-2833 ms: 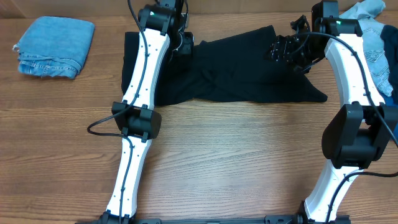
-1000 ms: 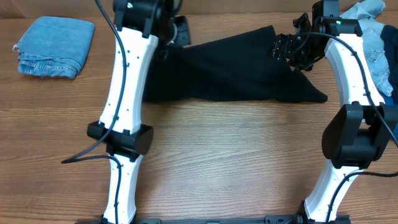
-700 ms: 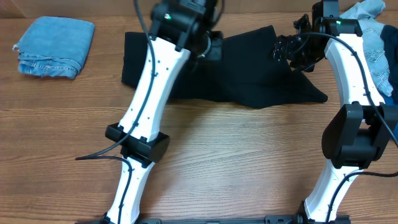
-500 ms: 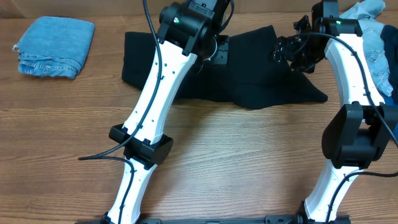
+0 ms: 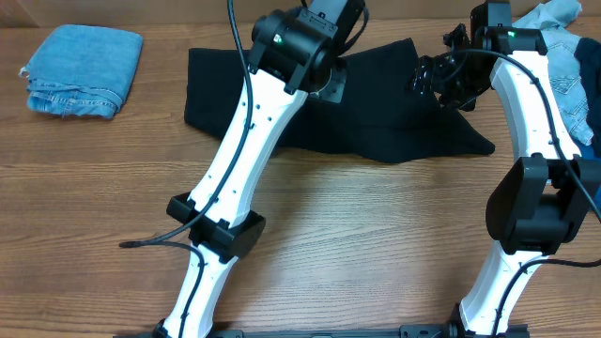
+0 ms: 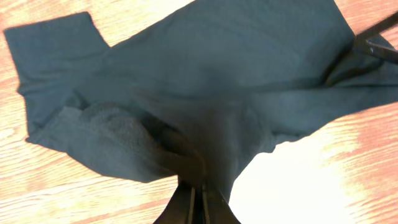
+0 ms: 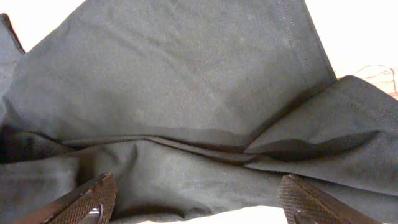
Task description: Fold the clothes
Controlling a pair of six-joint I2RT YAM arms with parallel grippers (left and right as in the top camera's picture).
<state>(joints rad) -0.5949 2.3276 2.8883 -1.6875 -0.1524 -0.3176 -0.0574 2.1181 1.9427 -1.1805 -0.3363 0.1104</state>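
The black T-shirt (image 5: 394,122) lies crumpled along the far side of the table. My left gripper (image 5: 331,83) is over its middle. In the left wrist view the left gripper (image 6: 200,196) is shut on a bunched fold of the black T-shirt (image 6: 236,62), and the cloth hangs from the pinch. My right gripper (image 5: 424,75) hovers over the shirt's right part. In the right wrist view the right gripper (image 7: 199,202) is open, its textured pads (image 7: 93,199) far apart over the black T-shirt (image 7: 186,81), with nothing gripped.
A folded light-blue denim piece (image 5: 83,70) lies at the far left of the wooden table (image 5: 376,244). A heap of light-blue and royal-blue garments (image 5: 573,56) sits at the far right, behind the right arm.
My left arm has closed its gripper on a fold of the shirt and risen, moving somewhat to the right. The shirt's left part is drawn up in folds toward the left gripper. The right gripper has stayed put.
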